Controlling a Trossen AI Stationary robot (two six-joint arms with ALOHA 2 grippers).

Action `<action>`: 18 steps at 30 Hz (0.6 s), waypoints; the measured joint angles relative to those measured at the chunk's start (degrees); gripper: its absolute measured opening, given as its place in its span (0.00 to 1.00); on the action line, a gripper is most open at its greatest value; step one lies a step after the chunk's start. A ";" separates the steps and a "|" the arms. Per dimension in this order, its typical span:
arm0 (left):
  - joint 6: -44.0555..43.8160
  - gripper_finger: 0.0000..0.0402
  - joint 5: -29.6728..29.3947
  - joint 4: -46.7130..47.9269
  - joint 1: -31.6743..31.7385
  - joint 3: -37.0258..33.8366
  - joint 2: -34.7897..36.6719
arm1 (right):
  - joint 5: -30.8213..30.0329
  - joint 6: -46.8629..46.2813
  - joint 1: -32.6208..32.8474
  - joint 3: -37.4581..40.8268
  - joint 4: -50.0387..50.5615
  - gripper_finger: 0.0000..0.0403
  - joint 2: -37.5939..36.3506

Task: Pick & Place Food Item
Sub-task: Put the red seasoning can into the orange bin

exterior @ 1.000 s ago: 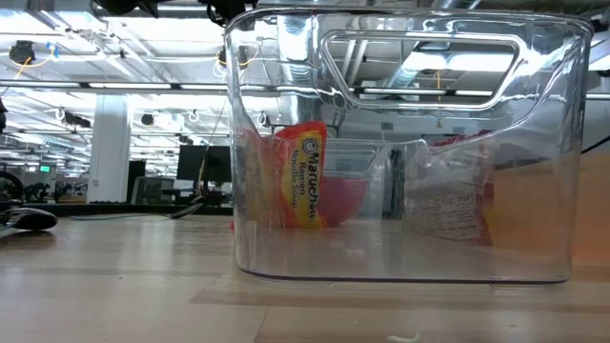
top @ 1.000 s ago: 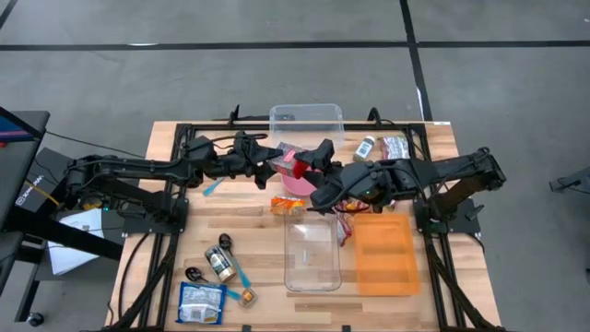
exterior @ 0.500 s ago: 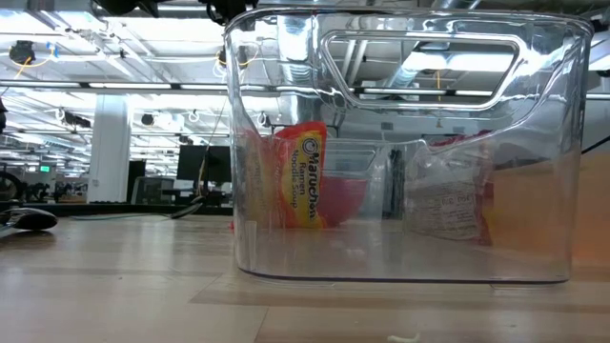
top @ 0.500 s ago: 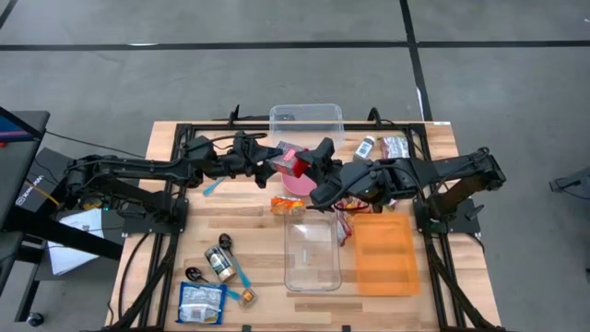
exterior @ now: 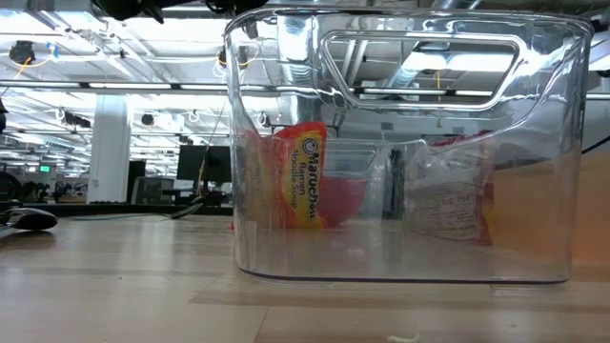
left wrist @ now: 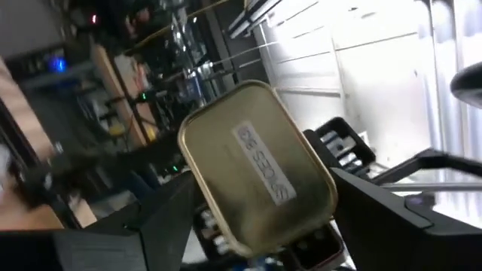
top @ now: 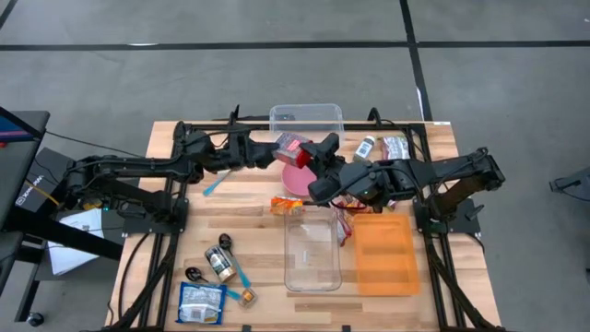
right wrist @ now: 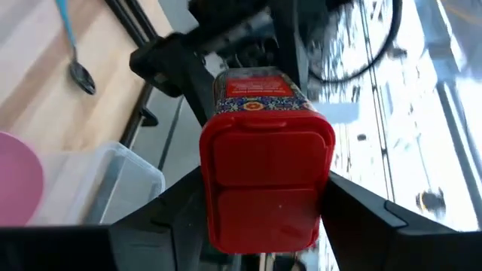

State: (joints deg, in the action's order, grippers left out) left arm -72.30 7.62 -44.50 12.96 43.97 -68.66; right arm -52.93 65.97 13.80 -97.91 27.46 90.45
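Above the far middle of the wooden table, over a pink round bowl, a small rectangular metal spice tin with a red plastic cap sits between two dark grippers. The right gripper is clamped on its red cap end; the left gripper has its fingers spread at the gold base, not gripping. The tin looks rigid, light and smooth, likely slippery; its flat sides seem the best hold. Its contents are hidden, its label partly unreadable.

High view is looking straight down over the worktop; low view is facing level through the clear bin; both wrist views are looking at the shared tin.
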 joint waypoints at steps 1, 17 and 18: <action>2.25 0.71 0.18 -0.27 0.33 -0.06 0.00 | -1.91 -1.93 0.00 0.00 0.42 0.52 -0.23; 14.53 0.72 1.42 -3.66 5.82 -0.04 3.23 | -11.57 -36.23 1.34 -0.08 20.57 0.52 -6.94; 15.11 0.72 1.39 -3.66 6.14 -0.04 3.77 | -11.28 -40.86 1.82 -0.07 23.31 0.52 -7.34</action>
State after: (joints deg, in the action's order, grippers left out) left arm -57.19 9.01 -48.16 19.09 43.92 -64.89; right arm -64.21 25.12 15.62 -97.97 50.78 83.12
